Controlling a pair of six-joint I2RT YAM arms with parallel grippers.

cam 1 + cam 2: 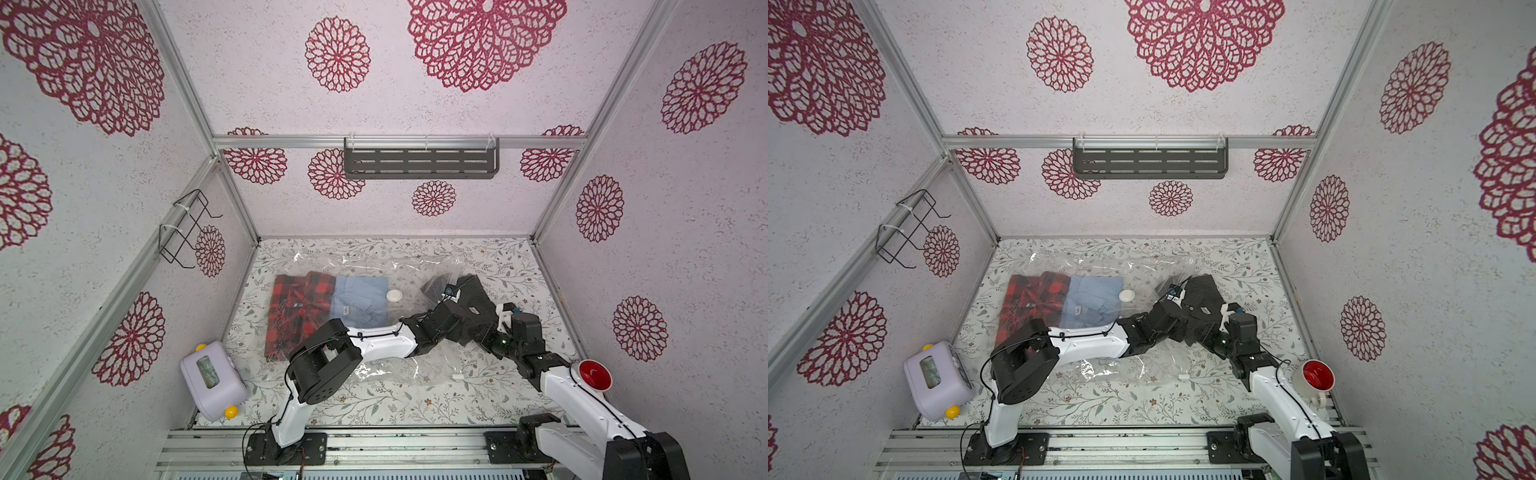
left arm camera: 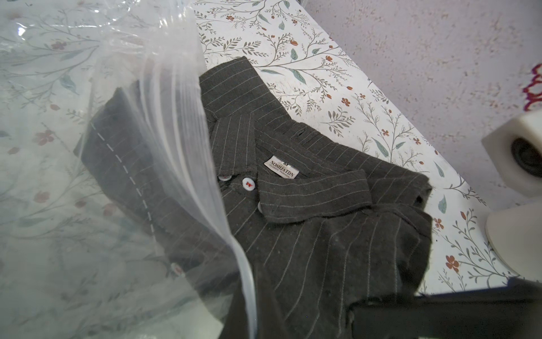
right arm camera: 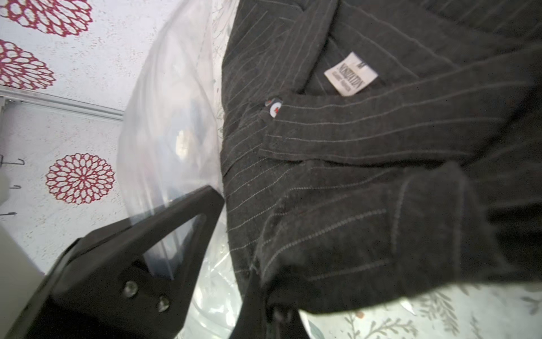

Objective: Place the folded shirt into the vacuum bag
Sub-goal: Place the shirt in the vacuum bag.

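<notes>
**Folded shirt (image 2: pixel 308 234) lying part way through the bag mouth**

Hidden or unclear:
- In both top views the shirt's near half is lost under two wrists packed close above it.
- The left fingers show in neither top view. They sit low in the left wrist frame and, from above, under that wrist's camera mount.
- A dark blurred bar (image 2: pixel 440 317) in the left wrist view can't be identified.
- The collar label (image 2: pixel 281 169) lettering is too soft to read.

Shirt:
- It is dark grey with thin pale pinstripes, white buttons (image 2: pixel 248 185) sewn in red, and the collar facing up.
- It lies at the right end of the vacuum bag (image 1: pixel 374 259), right of the bench (image 1: pixel 415 399) centre.
- One end is under the clear film, past the zip-seal lip (image 2: pixel 199 146). The collar, label and placket are outside on the bench.
- The near edge is bunched and raised.

Bag:
- It is clear and crinkly, spread flat.
- A red plaid shirt (image 1: pixel 299 307) and a pale blue shirt (image 1: pixel 359 303) lie side by side inside at the left end.
- The white valve disc (image 1: pixel 394 295) sits just beside the blue one.

Arms:
- The left arm (image 1: pixel 382 343) reaches across the bag with its elbow high and its wrist over the mouth. Its fingers are closed, and the upper lip is drawn up toward them, tented over the shirt.
- The right arm (image 1: pixel 582 399) is folded short, with its wrist low by the collar end. The right fingers (image 3: pixel 140 249) are narrowed onto the bunched edge, with the fold between them.
</notes>
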